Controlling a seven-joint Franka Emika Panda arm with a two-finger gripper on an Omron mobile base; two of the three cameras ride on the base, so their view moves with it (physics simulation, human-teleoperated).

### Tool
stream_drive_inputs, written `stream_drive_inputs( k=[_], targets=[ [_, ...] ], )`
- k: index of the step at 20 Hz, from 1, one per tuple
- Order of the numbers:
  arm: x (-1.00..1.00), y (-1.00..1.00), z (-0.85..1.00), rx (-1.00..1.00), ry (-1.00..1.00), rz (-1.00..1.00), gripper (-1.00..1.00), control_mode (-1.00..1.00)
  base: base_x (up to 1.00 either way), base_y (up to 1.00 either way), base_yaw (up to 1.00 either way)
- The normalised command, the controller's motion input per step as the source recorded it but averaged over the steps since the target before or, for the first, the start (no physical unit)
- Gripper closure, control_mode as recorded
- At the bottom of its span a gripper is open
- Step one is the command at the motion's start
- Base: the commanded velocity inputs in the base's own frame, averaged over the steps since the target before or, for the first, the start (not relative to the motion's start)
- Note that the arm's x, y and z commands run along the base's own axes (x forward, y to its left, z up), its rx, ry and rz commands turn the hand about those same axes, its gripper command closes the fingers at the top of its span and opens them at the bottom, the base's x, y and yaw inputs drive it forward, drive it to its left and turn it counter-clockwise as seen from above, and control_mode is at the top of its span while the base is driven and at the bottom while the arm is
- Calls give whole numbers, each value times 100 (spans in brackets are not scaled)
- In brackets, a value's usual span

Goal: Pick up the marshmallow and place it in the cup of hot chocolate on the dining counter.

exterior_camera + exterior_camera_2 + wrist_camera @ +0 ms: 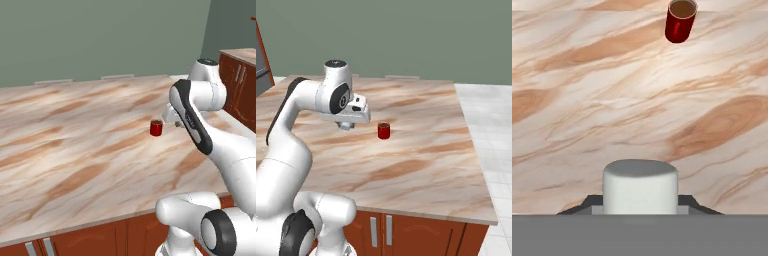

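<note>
Gripper [640, 209] clamped on marshmallow [640, 186], held above dining counter [587, 110]. Cup of hot chocolate [680, 21] stands upright on marble ahead, apart from gripper; arm's hand near cup [384, 130].

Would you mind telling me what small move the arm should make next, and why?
Probably carry the marshmallow forward until it hangs over the cup of hot chocolate. The gripper looks shut on it above the dining counter, and the cup sits ahead, slightly right, not underneath.
</note>
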Motion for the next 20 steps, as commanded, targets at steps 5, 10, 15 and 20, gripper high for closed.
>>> stream_drive_inputs(
  k=[5,10,15,20],
  targets=[
    [91,-4,-8,0,20,-1,100,-100,0,0,0],
    [82,-14,-22,0,20,-5,100,-100,0,0,0],
    [78,-13,-32,0,15,-5,100,-100,0,0,0],
    [65,0,-43,0,0,-2,100,-100,0,0,0]
  ],
)
